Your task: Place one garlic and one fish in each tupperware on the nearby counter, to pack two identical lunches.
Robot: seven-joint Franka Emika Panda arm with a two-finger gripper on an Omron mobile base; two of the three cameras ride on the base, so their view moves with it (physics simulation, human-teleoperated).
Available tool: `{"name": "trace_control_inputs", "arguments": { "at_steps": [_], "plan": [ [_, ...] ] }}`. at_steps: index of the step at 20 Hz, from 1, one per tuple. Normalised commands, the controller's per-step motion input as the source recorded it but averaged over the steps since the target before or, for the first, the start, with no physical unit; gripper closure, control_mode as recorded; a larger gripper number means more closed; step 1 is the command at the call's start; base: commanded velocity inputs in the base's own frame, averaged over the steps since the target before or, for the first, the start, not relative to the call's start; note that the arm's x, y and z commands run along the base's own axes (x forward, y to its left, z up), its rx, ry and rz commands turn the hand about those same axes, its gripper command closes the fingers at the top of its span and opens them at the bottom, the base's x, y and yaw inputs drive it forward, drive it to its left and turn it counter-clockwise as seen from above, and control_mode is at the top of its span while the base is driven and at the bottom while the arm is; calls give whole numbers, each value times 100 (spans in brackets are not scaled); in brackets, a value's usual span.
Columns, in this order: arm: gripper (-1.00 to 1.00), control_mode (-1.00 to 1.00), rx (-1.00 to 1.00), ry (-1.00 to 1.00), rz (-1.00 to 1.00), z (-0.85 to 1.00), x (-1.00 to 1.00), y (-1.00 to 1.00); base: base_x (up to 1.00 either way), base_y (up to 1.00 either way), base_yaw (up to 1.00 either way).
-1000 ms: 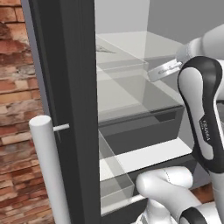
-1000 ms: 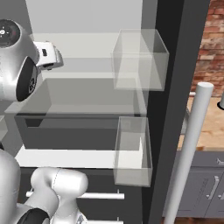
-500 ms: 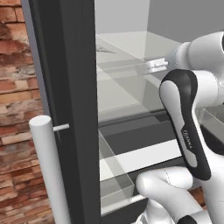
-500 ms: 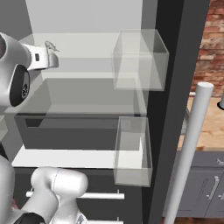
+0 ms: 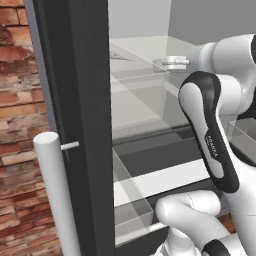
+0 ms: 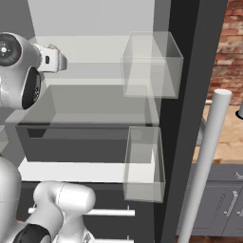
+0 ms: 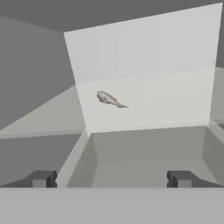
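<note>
In the left base view the arm reaches from the lower right up into an open fridge, and the gripper (image 5: pixel 172 62) is held out flat at the level of the upper glass shelf (image 5: pixel 135 70), pointing to the left and deeper inside; from here I cannot tell how the fingers stand. Far back on this shelf lies a thin grey shape, which may be the fish (image 5: pixel 119 55), but it is too faint to be sure. The dark door (image 5: pixel 80 125) with its white handle (image 5: pixel 57 195) stands open on the left. In the right base view the wrist is at the upper left and the gripper (image 6: pixel 60 60) points to the right over the same shelf (image 6: pixel 95 81), with clear door bins (image 6: pixel 152 64) further right, and a piece of the counter (image 6: pixel 223 137) is seen beyond the door edge; the fingers are again not clear here. In the hand view the two fingertips (image 7: pixel 41 178) are far apart with nothing between them, so the gripper is open and empty, and the fish (image 7: pixel 108 99) lies on the lit shelf ahead, well apart from the tips and a little left of the middle line, its tail to the right. I judge the step in hand to be the reach for a fish, so the task looks to be at an early part. The next move calls for going further forward and slightly left, coming down over the body of the fish, and closing across its narrow width
</note>
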Motion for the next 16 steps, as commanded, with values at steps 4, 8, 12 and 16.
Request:
{"name": "trace_control_inputs", "arguments": {
  "at_steps": [4, 8, 12, 16],
  "plan": [
    [-100, -100, -11, 0, 8, 12, 16, 0, 0, 0, 0],
    [-100, -100, -9, 0, 11, 1, 26, 0, 0, 0, 0],
    [-100, -100, -4, 0, 15, -3, 49, 2, 0, 0, 0],
    [-100, -100, -6, -1, 8, -16, 64, 25, 0, 0, 0]
  ]
}}
